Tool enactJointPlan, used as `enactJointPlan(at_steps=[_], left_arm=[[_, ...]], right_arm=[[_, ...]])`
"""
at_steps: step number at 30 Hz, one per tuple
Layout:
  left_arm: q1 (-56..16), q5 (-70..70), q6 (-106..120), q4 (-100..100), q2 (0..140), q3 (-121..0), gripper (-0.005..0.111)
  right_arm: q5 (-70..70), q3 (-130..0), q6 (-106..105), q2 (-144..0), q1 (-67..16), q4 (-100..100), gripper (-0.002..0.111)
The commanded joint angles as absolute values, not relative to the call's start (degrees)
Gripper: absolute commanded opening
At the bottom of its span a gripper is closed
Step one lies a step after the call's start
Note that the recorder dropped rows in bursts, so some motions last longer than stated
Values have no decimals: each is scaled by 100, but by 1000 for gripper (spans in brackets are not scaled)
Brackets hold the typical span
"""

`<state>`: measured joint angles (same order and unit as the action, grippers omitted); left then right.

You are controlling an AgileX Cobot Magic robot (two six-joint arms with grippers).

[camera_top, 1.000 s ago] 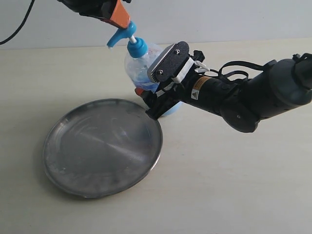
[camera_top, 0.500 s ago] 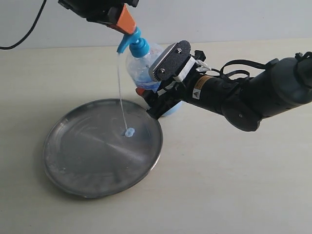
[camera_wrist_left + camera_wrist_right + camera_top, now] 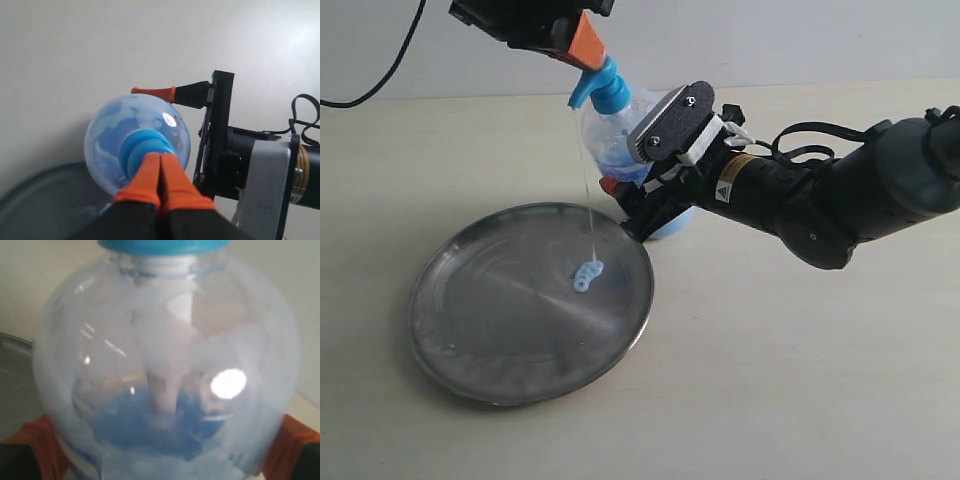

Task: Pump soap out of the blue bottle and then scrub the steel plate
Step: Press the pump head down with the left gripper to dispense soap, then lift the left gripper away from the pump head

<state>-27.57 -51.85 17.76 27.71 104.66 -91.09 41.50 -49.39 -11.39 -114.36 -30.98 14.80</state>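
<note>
The bottle (image 3: 610, 140) is clear plastic with a rounded shoulder, pale blue liquid low inside it and a white tube running down its middle. Its pump head (image 3: 595, 85) and collar are bright blue. It is held tilted to the left, just beside the far right rim of the plate (image 3: 470, 320). The plate is wide, shallow, grey and shiny, and lies flat nearer the camera and to the left. On its right half lies the soap (image 3: 587, 272), a small glossy pale blue string of beads. A fine thread hangs from the spout down toward it.

The right gripper (image 3: 165, 450) clasps the bottle's lower body, with an orange pad on each side. The left gripper (image 3: 160, 172) has its two orange fingers pressed together, holding nothing, and their tips bear down on top of the pump head.

A second ago the pump head stood raised with its white stem showing, and the plate was bare. Half a second ago the head was already pushed down, and a thin stream fed one small blob. The blob has since grown into a longer patch and the stream has thinned. The bottle, plate and right gripper have not moved.
</note>
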Motion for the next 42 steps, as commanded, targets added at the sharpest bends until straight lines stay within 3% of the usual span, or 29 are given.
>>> enactJointPlan(at_steps=[1,17,31,42], left_arm=[[-2806,-5496,1759,2131,10899,-8734,1],[-2806,-4434,1774,2118,9375,-8734,1],[-2796,-4483,1596,1755,8100,-8734,1],[-2796,-4049,1478,1659,7420,-7781,1]], right_arm=[[4704,-4962,-1235,-11326,-3169,1966,0],[4681,-4962,-1258,-11326,-3169,1911,0],[4639,-4962,-1377,-11326,-3118,1351,0],[4744,-4987,-800,-11326,-2954,1386,0]])
